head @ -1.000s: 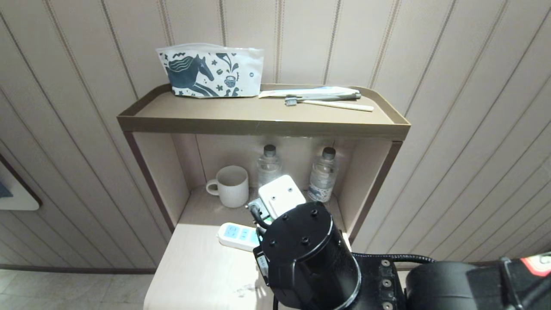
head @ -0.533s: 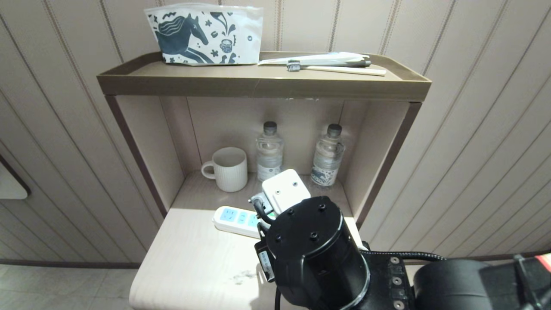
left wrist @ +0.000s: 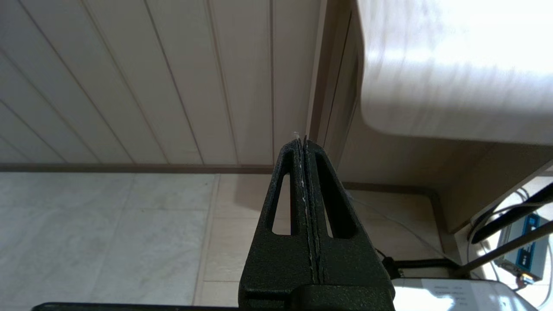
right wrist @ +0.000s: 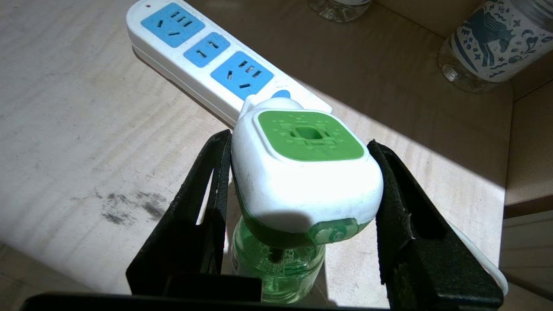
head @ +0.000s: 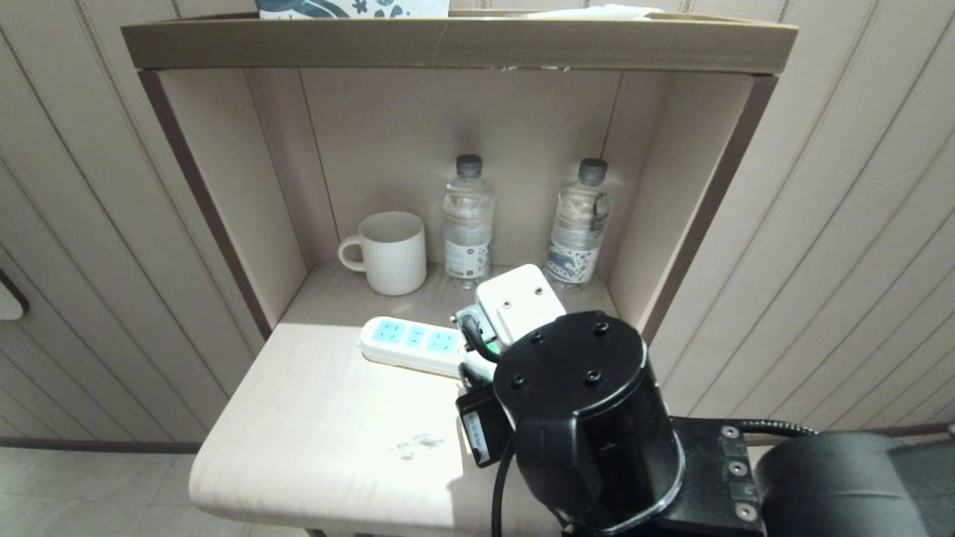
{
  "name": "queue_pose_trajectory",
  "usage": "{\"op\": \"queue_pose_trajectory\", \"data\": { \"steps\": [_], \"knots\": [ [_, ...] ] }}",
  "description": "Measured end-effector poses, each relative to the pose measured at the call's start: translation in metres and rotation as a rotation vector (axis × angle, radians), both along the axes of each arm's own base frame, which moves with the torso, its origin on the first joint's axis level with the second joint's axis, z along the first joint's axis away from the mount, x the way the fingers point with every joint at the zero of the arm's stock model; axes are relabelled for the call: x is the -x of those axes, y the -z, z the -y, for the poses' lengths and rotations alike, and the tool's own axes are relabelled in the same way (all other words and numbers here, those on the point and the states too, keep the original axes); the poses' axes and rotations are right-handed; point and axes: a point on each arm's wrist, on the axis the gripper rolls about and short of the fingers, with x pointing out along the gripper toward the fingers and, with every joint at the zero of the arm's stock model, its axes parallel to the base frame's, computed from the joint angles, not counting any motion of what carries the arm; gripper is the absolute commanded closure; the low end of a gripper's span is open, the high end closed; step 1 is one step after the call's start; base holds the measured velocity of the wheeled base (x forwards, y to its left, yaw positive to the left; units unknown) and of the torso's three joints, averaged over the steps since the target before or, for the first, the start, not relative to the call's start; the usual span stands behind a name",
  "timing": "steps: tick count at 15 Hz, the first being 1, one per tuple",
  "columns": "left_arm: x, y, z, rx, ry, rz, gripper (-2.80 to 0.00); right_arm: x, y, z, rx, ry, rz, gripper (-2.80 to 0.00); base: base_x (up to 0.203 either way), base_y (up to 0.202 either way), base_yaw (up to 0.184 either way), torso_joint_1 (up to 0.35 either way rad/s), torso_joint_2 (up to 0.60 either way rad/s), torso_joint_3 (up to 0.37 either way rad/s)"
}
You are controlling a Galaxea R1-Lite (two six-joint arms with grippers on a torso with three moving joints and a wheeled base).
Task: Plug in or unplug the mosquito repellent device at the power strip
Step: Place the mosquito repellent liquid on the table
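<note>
Mosquito repellent device (right wrist: 302, 181): clamped by its white cap between the pads of the right gripper (right wrist: 302, 190), green bottle hanging below, clear of every socket.
Power strip (right wrist: 216, 69): just ahead of the gripper on the pale shelf (right wrist: 65, 129), three blue socket faces up and all free; nearest socket just beyond the cap.
Step, as I read it: carrying the unplugged device away from the strip to set it down.
Doing it well: square the bottle's base to the shelf first, then let go; a tilted release could topple the device.
Behind the strip: two water bottles (right wrist: 492, 39), well apart.
Left gripper (left wrist: 304, 142): fingers pressed together, empty, parked low beside the shelf unit.
</note>
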Motion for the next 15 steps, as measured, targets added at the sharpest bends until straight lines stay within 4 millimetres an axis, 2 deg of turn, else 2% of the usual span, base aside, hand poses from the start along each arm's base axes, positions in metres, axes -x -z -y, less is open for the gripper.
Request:
{"op": "queue_pose_trajectory", "data": {
  "steps": [4, 10, 13, 15],
  "knots": [
    [0.0, 0.0, 0.0, 0.0, 0.0, 0.0, 0.0, -0.001, -0.013, 0.01, -0.028, 0.016, 0.021, 0.0, 0.0, 0.0, 0.0, -0.153, 0.39, 0.243],
    [0.0, 0.0, 0.0, 0.0, 0.0, 0.0, 0.0, -0.002, -0.03, 0.021, -0.089, 0.157, 0.103, 0.0, 0.0, 0.0, 0.0, -0.017, 0.05, 0.031],
    [0.0, 0.0, 0.0, 0.0, 0.0, 0.0, 0.0, -0.001, -0.026, 0.023, -0.112, 0.169, 0.121, 0.0, 0.0, 0.0, 0.0, 0.0, 0.0, 0.0],
    [0.0, 0.0, 0.0, 0.0, 0.0, 0.0, 0.0, 0.001, -0.014, 0.027, -0.122, 0.192, 0.137, 0.0, 0.0, 0.0, 0.0, 0.0, 0.0, 0.0]
  ]
}}
